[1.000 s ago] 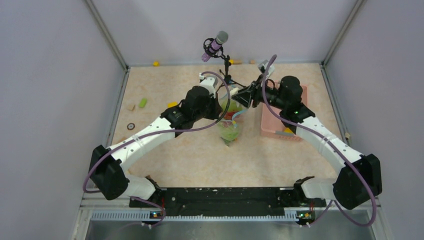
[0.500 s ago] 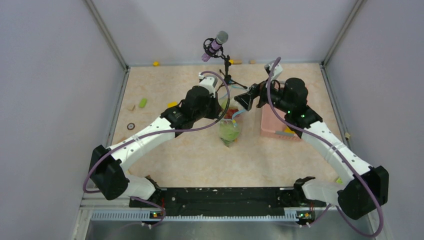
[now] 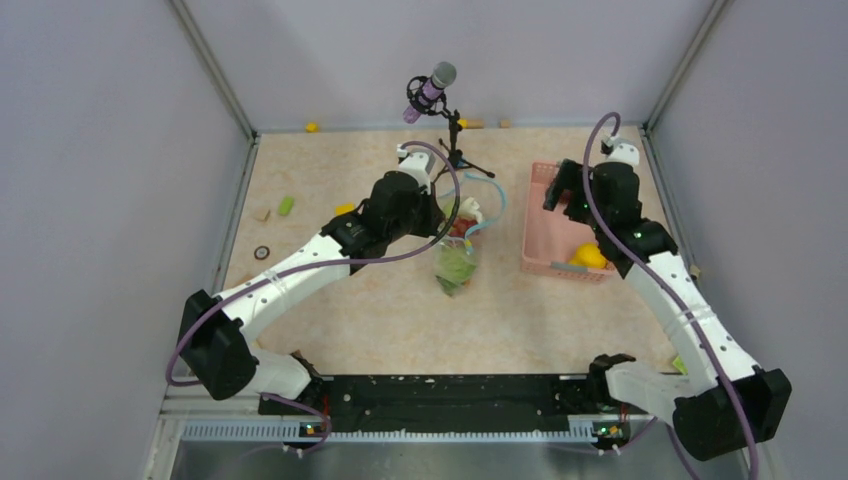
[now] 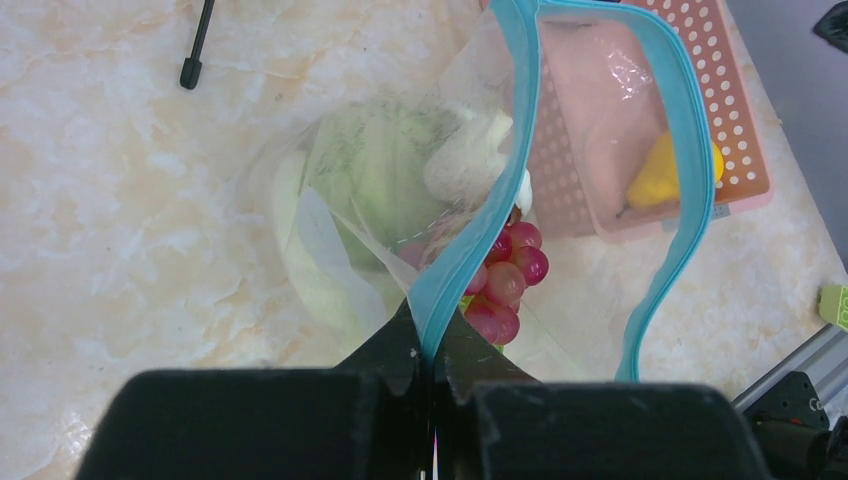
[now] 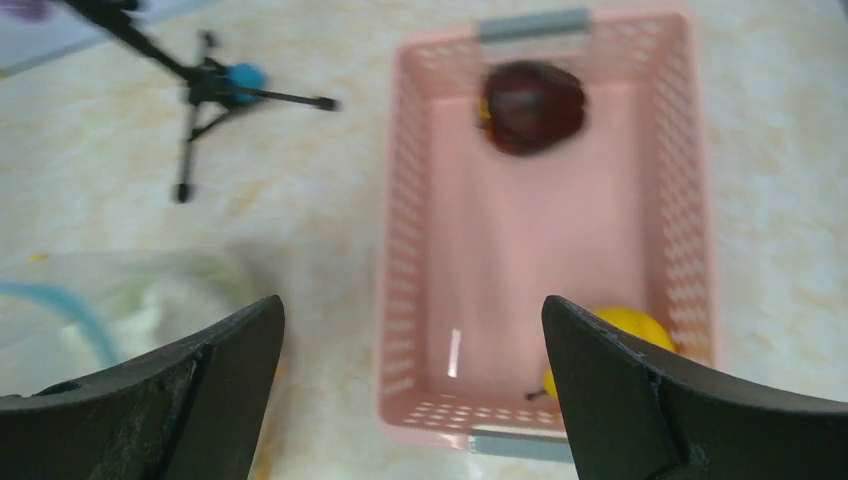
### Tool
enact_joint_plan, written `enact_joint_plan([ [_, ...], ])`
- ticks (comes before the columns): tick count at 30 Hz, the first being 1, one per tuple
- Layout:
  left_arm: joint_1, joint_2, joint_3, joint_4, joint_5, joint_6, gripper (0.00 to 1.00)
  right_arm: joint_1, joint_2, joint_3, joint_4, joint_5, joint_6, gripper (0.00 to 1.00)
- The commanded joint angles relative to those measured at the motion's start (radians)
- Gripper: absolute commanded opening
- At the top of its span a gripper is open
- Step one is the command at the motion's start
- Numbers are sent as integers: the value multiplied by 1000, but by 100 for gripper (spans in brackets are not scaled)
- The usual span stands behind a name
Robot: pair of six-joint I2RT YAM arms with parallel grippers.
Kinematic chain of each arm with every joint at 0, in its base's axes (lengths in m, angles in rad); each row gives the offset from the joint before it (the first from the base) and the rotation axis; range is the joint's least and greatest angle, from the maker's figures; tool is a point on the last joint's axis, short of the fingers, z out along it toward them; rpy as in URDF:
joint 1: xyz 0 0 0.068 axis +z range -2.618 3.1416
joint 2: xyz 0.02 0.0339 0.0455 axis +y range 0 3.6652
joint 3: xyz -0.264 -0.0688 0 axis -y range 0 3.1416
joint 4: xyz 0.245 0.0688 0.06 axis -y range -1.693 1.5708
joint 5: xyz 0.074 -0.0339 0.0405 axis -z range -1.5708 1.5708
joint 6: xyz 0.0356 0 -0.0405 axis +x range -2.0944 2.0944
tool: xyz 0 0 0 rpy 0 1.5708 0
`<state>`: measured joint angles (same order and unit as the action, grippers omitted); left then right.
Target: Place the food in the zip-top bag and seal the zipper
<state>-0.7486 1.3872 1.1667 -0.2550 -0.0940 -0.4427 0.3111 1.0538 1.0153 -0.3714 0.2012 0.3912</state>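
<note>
The clear zip-top bag (image 3: 458, 262) hangs above the table with its mouth open. My left gripper (image 4: 432, 345) is shut on the light blue zipper (image 4: 520, 150) at one end of it. Inside the bag are a pale green cabbage (image 4: 370, 170), a white vegetable (image 4: 470, 160) and red grapes (image 4: 505, 280). Over the pink basket (image 3: 530, 235), my right gripper (image 5: 412, 330) stands wide open and holds nothing. In the basket (image 5: 392, 250) lie a yellow fruit (image 5: 625, 335) and a dark red piece (image 5: 532, 108).
A microphone (image 3: 432, 88) on a black tripod (image 5: 215, 85) stands at the back, just behind the bag. Small bits lie near the left wall: a green piece (image 3: 286, 205), a yellow piece (image 3: 312, 127), a ring (image 3: 262, 252). Grey walls enclose the table.
My right gripper has opened and swung right, from the bag's mouth to above the pink basket. The bag's free zipper side now loops open. The left arm has stayed put.
</note>
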Motion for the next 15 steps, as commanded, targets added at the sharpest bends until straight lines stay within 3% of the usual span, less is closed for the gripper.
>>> enact_joint_plan([
  [1,0,-41,5,100,-3,7,0,-89,51,-6,-236,163,76,97],
  [7,1,-40,-5,115,-5,12,0,-136,115,-60,-316,229,78,97],
  [15,2,-39,-8,112,-1,12,0,-178,191,-113,-288,229,107,84],
])
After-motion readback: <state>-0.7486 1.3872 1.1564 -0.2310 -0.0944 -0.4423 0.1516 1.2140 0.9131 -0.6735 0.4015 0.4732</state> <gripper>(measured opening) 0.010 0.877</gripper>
